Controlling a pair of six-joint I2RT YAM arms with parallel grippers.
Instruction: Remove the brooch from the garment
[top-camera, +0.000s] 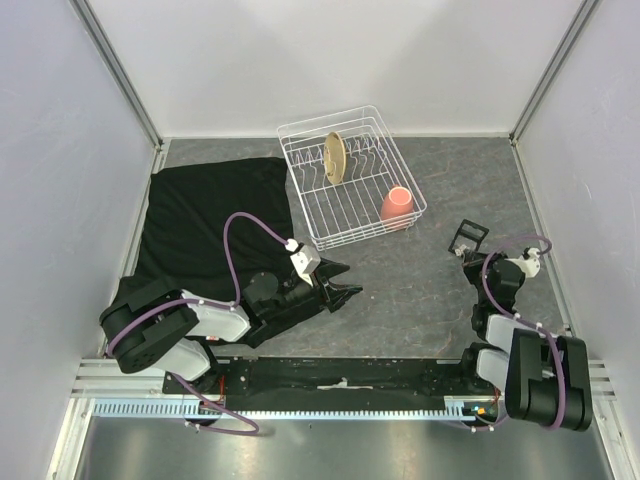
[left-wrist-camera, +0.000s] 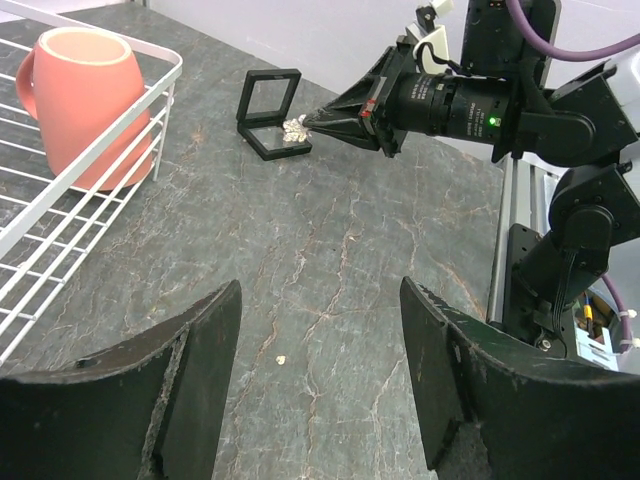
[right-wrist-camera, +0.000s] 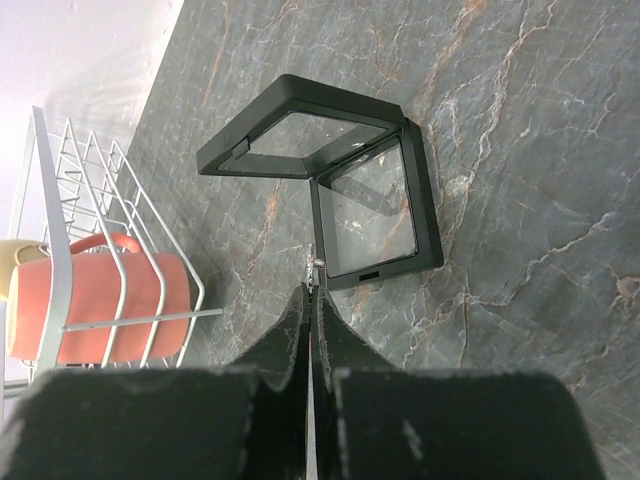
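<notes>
The right gripper (right-wrist-camera: 311, 295) pinches the brooch (left-wrist-camera: 294, 128) over the frame's (right-wrist-camera: 372, 215) edge, pin in line with its jaws. The left gripper (left-wrist-camera: 320, 370) gapes empty, well apart across the table (left-wrist-camera: 330, 250).

One each: shirt (top-camera: 215, 215), rack (top-camera: 352, 215), cup (top-camera: 397, 205), plate (top-camera: 334, 158), frame (top-camera: 467, 238), brooch (left-wrist-camera: 294, 128).

left gripper (top-camera: 344, 281) raised and near level, jaws spread wide. right gripper (left-wrist-camera: 312, 122) tilted down, fingers pressed together, pinching the brooch (left-wrist-camera: 293, 127) at its tip. left arm (top-camera: 190, 322) folded low behind its gripper, right arm (top-camera: 520, 350) bent up behind its own.
</notes>
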